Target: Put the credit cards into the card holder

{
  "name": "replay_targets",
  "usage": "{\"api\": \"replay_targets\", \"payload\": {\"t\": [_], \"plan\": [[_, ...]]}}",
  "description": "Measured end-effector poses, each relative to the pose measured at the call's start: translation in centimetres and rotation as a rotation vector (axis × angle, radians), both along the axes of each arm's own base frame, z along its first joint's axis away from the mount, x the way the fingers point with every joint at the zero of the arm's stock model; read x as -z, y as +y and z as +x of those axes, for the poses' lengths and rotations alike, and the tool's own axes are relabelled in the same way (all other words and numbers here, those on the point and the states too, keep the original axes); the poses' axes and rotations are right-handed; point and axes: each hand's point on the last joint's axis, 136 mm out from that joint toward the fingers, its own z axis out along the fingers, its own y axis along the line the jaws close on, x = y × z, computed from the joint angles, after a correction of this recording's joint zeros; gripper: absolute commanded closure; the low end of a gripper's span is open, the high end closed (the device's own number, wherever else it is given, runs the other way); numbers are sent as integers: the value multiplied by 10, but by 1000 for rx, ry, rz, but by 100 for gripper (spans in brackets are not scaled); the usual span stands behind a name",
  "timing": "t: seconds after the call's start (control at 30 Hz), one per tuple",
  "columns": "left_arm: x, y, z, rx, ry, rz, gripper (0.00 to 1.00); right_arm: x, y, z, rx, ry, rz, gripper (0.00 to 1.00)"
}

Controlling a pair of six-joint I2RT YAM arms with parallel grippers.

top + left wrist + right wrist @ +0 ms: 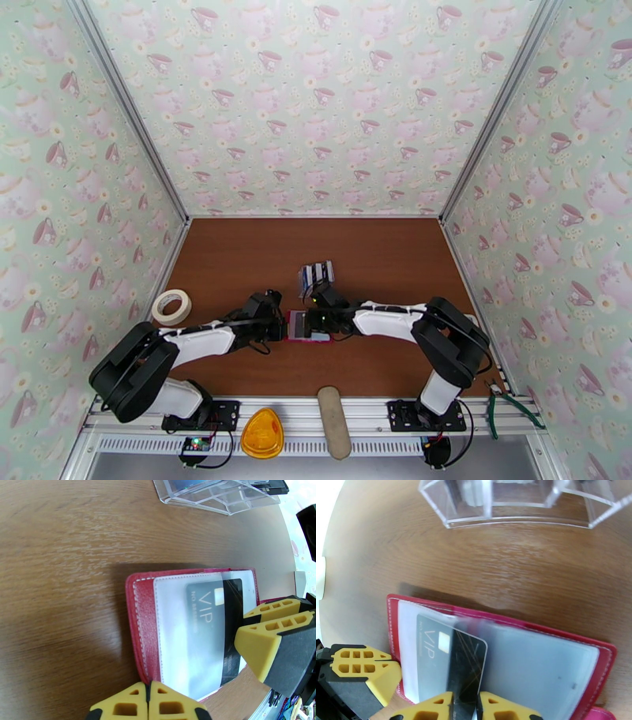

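left gripper (149,691) closed, right gripper (465,703) pinching a credit card (434,653).

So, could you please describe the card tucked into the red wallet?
On the brown table, find the open red card holder. Half under its clear sleeve lies the credit card: dark, lettered VIP, apart from those in the clear rack.

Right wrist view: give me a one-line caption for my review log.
Right gripper holds a VIP card partly inside the open red holder's clear pocket.
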Motion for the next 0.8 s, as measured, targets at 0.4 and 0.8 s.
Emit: {"api": "replay_targets", "payload": {"t": [0.4, 0.8], "plan": [[0, -2, 1, 4, -6, -4, 95, -1, 11, -2, -21, -3, 4, 77], [0, -3, 2, 5, -4, -4, 94, 0, 14, -1, -23, -2, 3, 76]]}}
